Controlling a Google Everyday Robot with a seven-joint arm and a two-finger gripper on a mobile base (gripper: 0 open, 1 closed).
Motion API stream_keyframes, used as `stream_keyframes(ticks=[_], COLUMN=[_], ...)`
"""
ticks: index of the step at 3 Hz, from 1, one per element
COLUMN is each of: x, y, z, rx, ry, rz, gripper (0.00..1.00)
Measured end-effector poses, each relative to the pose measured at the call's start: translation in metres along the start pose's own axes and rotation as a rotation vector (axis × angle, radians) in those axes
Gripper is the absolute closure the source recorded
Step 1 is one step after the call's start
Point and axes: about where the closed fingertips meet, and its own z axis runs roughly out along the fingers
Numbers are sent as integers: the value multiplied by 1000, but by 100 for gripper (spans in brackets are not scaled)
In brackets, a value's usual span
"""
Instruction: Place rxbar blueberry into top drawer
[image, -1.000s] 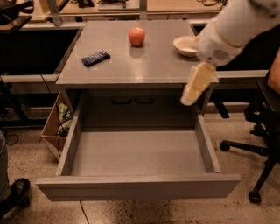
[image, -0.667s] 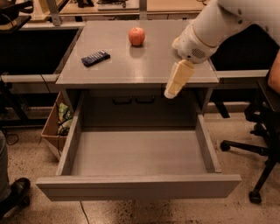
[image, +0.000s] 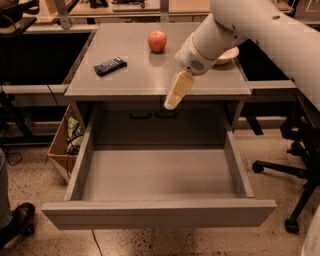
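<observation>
My claw (image: 174, 96) hangs at the worktop's (image: 140, 82) front edge, and I can't tell if it's wide or narrow. The blueberry bar (image: 110, 65) lies on the worktop, off to view-left and further back, its long axis slanting up-right. The drawer (image: 160, 212) is open below.

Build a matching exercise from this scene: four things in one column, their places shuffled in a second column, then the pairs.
Column 1
1. rxbar
2. apple
3. claw
4. drawer

Column 2
A. pulled open below the cabinet top
B. back middle of the cabinet top
C. left part of the cabinet top, as the view shows it
D. hanging at the cabinet top's front edge, above the drawer

Pairs: 1-C, 2-B, 3-D, 4-A
</observation>
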Motion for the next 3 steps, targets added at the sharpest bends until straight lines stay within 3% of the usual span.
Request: stream_keyframes(ticks=[1, 2, 3], x=[-8, -29, -65], y=[-10, -38, -71], z=[20, 55, 97], rx=[16, 39, 42], ry=[-56, -159, -276], rz=[9, 24, 43], gripper=[0, 0, 0])
